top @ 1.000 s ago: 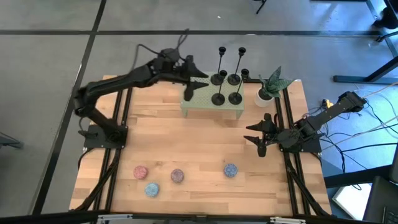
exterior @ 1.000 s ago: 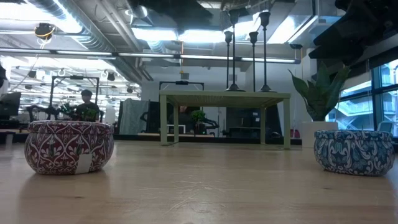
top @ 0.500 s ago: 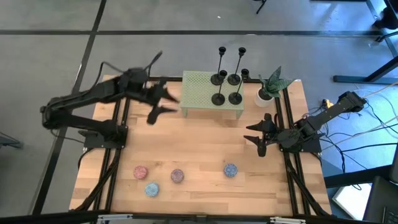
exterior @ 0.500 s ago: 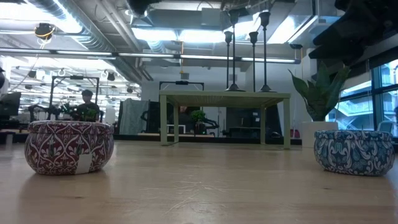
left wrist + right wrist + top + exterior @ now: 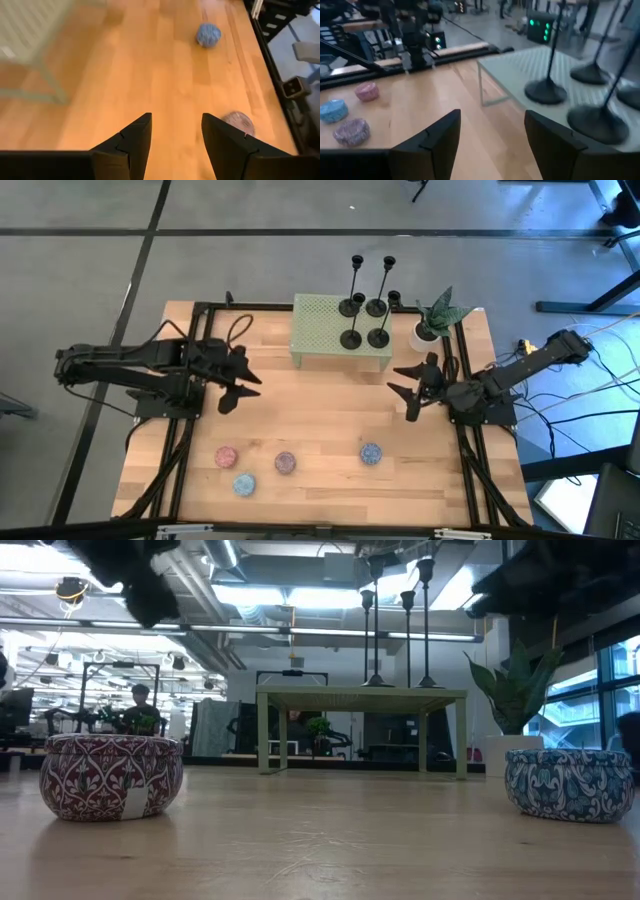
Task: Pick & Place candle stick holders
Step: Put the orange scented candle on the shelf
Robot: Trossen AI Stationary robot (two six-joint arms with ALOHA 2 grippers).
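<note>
A: Bench [image 5: 330, 420]?
B: Pale wood planks, black rails along the sides. Far edge: light green perforated stand [image 5: 322, 328] on thin legs.

A: Candle stick holders [image 5: 364, 305]?
B: Four, black metal, round flat bases, thin stems, clustered on the stand's right half, beside a potted plant [image 5: 436, 318].

A: Arms?
B: Left end effector [image 5: 234, 381] spread, empty, above the bench's left side. Right end effector [image 5: 408, 383] spread, empty, just right of the stand.

A: Small items?
B: Speckled round discs [image 5: 285, 463] near the front edge.

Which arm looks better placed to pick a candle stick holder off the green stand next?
Probably the right. The right gripper is open beside the green stand, nearer the candle stick holders, which show in the right part of its wrist view. The left gripper, open, is farther away.
</note>
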